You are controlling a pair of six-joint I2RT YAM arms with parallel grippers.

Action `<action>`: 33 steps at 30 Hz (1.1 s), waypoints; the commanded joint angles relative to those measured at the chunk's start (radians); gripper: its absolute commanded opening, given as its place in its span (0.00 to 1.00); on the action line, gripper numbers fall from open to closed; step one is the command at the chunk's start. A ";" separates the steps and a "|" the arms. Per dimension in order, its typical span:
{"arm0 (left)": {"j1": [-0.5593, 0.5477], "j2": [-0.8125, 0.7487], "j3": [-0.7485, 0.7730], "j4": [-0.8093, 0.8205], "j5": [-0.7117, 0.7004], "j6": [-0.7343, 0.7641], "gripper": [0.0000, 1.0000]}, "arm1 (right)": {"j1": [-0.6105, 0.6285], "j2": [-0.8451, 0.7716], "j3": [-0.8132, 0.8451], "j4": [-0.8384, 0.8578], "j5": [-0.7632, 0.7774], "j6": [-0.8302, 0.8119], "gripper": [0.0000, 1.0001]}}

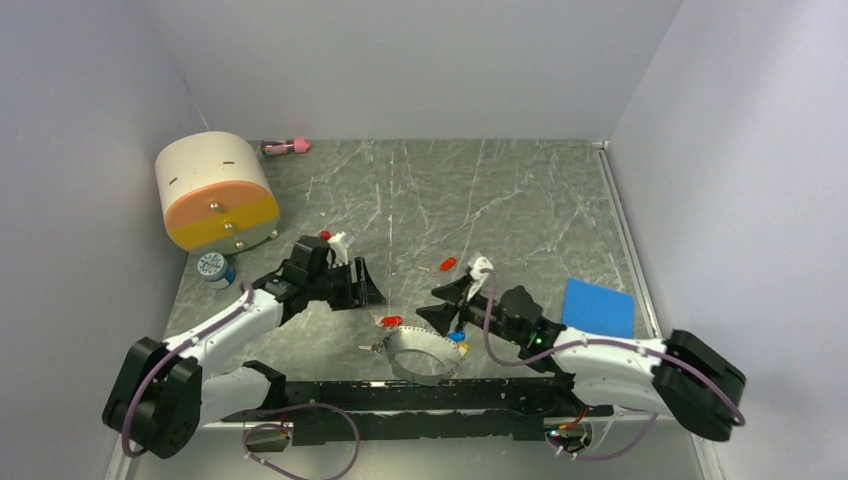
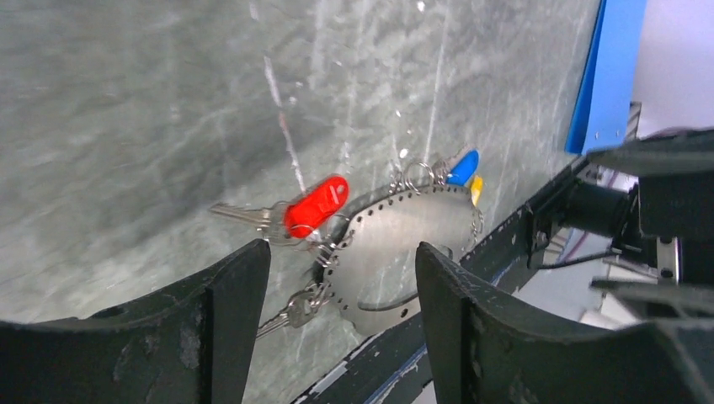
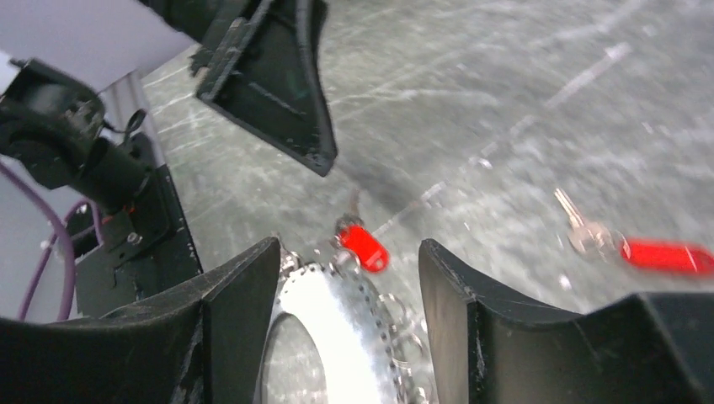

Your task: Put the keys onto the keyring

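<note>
Grey marbled bench [image 1: 520, 200] below, cream-and-orange drum [image 1: 215, 190] out at ten o'clock. Left fingers [image 2: 227, 303] spread apart, gripping nothing; right fingers [image 3: 244, 295] likewise apart and empty. Keyring [image 1: 425, 352] lying flat at six o'clock, between both. One red key [image 1: 390, 321] touching its rim, another red key [image 1: 447, 265] loose at its one o'clock.

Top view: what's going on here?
Both arms hang over the keyring near the table's front edge. The left gripper and right gripper have fingers open, holding nothing. One red key and a blue tag sit at the ring's rim. A second red key lies loose, apart from it.
</note>
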 commanded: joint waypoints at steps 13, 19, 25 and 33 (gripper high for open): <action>-0.445 0.191 0.147 0.009 -0.204 0.116 0.66 | -0.021 -0.754 -0.149 -0.956 0.332 0.796 0.52; -0.523 0.217 0.136 0.051 -0.223 0.102 0.65 | -0.021 -0.650 -0.167 -0.986 0.161 0.914 0.55; -0.574 0.223 0.120 0.089 -0.253 0.083 0.65 | -0.018 -0.447 -0.119 -0.997 0.022 0.914 0.61; -0.582 0.274 0.149 0.057 -0.320 0.062 0.66 | -0.015 -0.392 -0.137 -0.997 -0.057 0.956 0.64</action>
